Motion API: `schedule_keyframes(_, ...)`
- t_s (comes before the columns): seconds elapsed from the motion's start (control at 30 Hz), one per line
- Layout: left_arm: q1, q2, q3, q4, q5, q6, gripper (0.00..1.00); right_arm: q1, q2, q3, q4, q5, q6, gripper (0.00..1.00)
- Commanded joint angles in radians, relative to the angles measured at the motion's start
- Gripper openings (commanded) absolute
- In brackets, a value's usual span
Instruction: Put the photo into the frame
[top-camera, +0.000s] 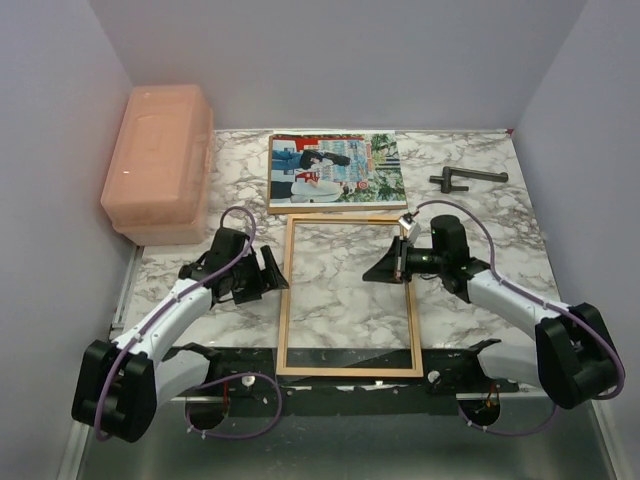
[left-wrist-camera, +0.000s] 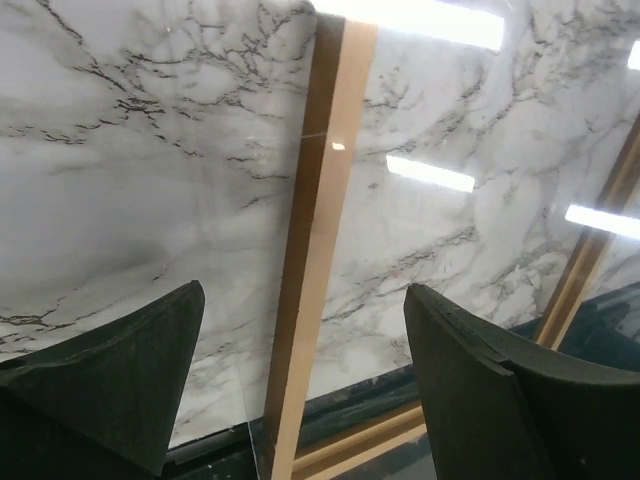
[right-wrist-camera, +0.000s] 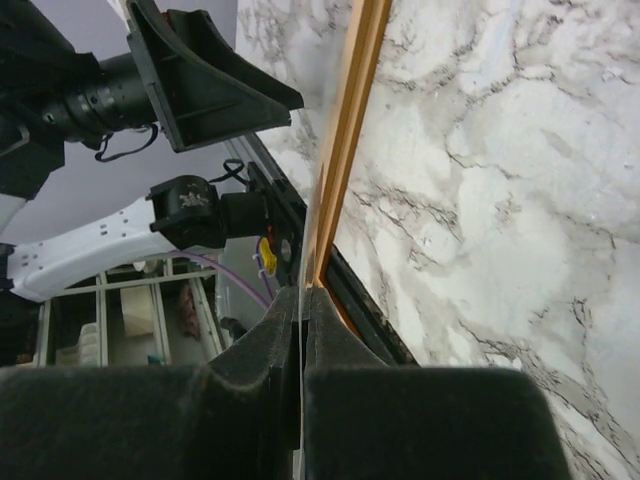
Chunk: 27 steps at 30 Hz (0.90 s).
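Note:
The photo (top-camera: 336, 170) lies flat at the back of the table, on a brown board whose edge shows below it. The frame (top-camera: 283, 300) lies flat in the middle, long side running towards me. My right gripper (top-camera: 385, 268) is shut on the edge of a thin clear pane (right-wrist-camera: 312, 240), held over the frame's right rail (right-wrist-camera: 352, 110). My left gripper (top-camera: 270, 275) is open and empty, its jaws straddling the frame's left rail (left-wrist-camera: 318, 230). The pane's edge and reflections show over the marble in the left wrist view (left-wrist-camera: 240, 400).
A pink plastic box (top-camera: 160, 160) stands at the back left. A dark metal tool (top-camera: 465, 179) lies at the back right. The frame's near rail rests by the table's black front edge (top-camera: 350, 395). Grey walls close in both sides and the back.

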<state>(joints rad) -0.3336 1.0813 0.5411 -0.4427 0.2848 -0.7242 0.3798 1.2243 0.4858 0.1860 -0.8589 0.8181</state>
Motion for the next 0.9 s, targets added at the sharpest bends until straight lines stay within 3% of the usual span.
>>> schedule_keyframes(0.0, 0.002, -0.071, 0.054, -0.081, 0.004, 0.034, 0.83, 0.005, -0.037, 0.118, -0.142, 0.046, -0.042, 0.00)
schedule_keyframes(0.3, -0.017, -0.093, 0.055, -0.106, 0.017, 0.021, 0.82, 0.005, -0.146, 0.487, -0.558, 0.332, -0.119, 0.00)
schedule_keyframes(0.5, -0.066, -0.001, 0.054, -0.046, 0.022, -0.011, 0.73, 0.005, -0.180, 0.675, -0.715, 0.472, -0.154, 0.00)
schedule_keyframes(0.77, -0.106, 0.195, 0.077, 0.025, -0.035, -0.026, 0.61, 0.005, -0.191, 0.732, -0.779, 0.518, -0.164, 0.00)
schedule_keyframes(0.87, -0.110, 0.233, 0.079, 0.053, -0.041, -0.034, 0.49, 0.005, -0.192, 0.734, -0.791, 0.527, -0.170, 0.00)
